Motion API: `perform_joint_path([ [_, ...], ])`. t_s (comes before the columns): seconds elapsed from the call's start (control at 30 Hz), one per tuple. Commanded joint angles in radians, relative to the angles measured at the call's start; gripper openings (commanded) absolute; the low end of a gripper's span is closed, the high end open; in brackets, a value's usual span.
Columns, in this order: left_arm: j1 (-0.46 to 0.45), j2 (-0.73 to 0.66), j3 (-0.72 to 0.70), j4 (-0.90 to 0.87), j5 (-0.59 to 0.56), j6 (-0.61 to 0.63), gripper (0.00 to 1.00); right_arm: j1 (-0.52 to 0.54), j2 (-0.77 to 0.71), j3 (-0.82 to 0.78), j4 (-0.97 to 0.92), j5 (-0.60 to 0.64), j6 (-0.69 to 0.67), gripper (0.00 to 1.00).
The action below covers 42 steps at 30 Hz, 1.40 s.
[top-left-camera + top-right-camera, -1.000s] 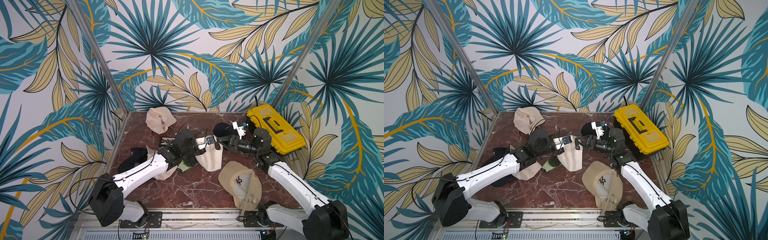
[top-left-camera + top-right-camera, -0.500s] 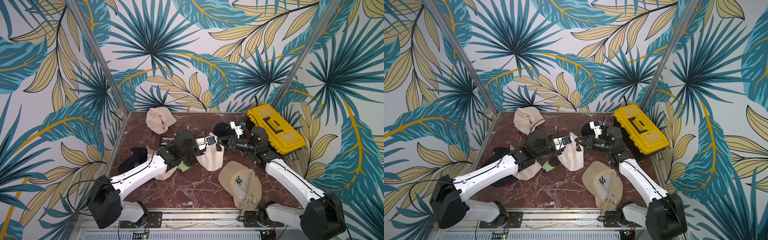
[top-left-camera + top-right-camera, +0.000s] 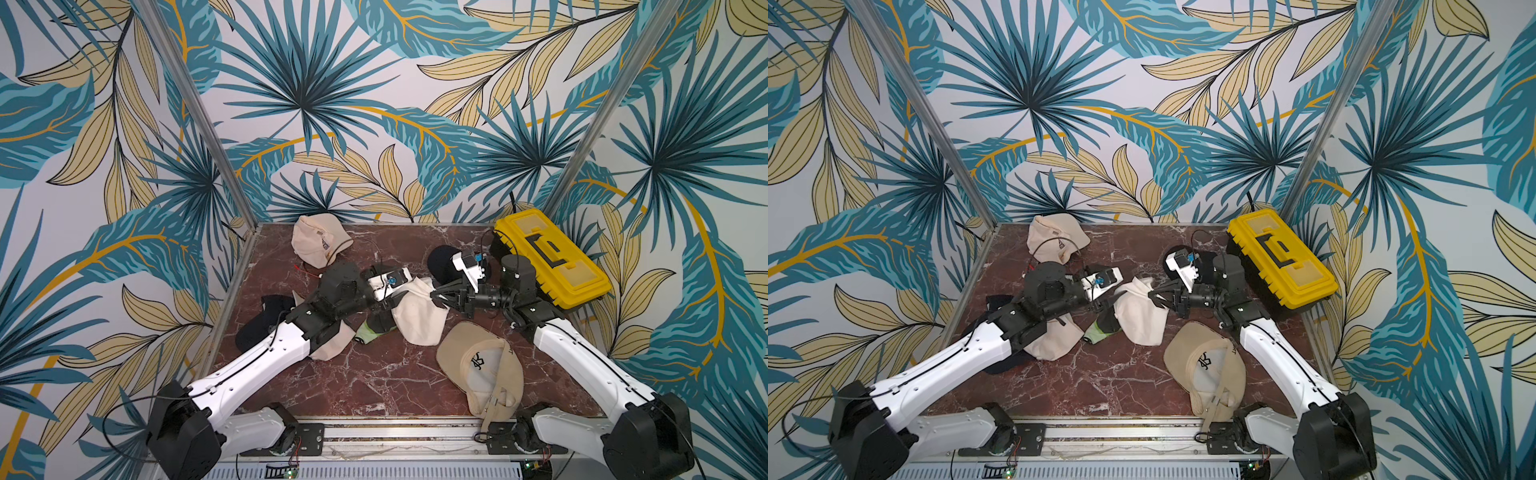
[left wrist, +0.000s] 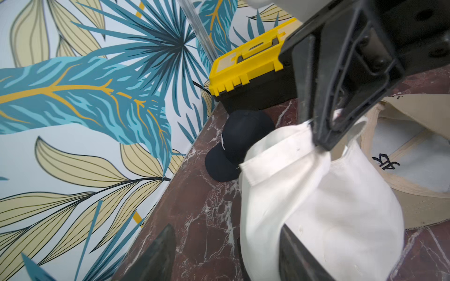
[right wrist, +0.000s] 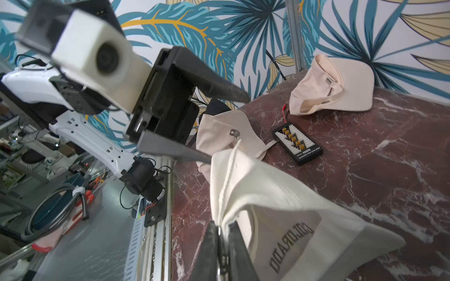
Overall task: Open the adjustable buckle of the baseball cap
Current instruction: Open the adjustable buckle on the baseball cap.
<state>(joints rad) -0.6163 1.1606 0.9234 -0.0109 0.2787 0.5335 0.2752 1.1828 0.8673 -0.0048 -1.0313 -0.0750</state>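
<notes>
In a top view, my right gripper (image 3: 437, 296) is pinched shut on the white cap (image 3: 419, 324), which hangs between my two grippers. The left wrist view shows that pinch on the cap's rim. The right wrist view shows my left gripper (image 5: 227, 130) spread apart beside the cap.

Top views overhead; wrist views close, sharing cap (image 4: 316, 199).

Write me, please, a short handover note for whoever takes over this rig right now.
Right gripper: shut on the white cap, holding it up by its edge.
Left gripper: open, empty, beside the cap.
Cap hangs between both grippers, mid-table.
Done: cap gripped.
To do: buckle not clearly visible, so not shown open; probably grasp near it with the left gripper and work it open.
</notes>
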Motion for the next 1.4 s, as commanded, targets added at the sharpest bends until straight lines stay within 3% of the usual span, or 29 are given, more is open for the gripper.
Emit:
perform_joint_path([
  [0.0, 0.057, -0.064, -0.037, 0.023, 0.127, -0.047, 0.67, -0.002, 0.007, 0.074, -0.220, -0.096, -0.402, 0.00],
  [0.27, 0.110, -0.062, -0.051, 0.023, 0.362, -0.070, 0.70, -0.002, 0.140, 0.287, -0.613, -0.178, -0.840, 0.00],
  [0.57, 0.109, 0.025, 0.017, 0.024, 0.583, -0.138, 0.70, -0.001, 0.264, 0.447, -0.878, -0.214, -1.113, 0.00],
  [0.83, 0.109, 0.087, 0.063, 0.024, 0.684, -0.261, 0.70, 0.005, 0.251, 0.412, -0.762, -0.181, -1.091, 0.00],
  [1.03, 0.098, 0.149, 0.088, 0.023, 0.630, -0.362, 0.69, 0.005, 0.207, 0.322, -0.569, -0.182, -1.008, 0.00],
  [1.37, 0.030, 0.191, 0.091, 0.025, 0.559, -0.370, 0.66, 0.005, 0.195, 0.267, -0.390, -0.176, -0.860, 0.00],
])
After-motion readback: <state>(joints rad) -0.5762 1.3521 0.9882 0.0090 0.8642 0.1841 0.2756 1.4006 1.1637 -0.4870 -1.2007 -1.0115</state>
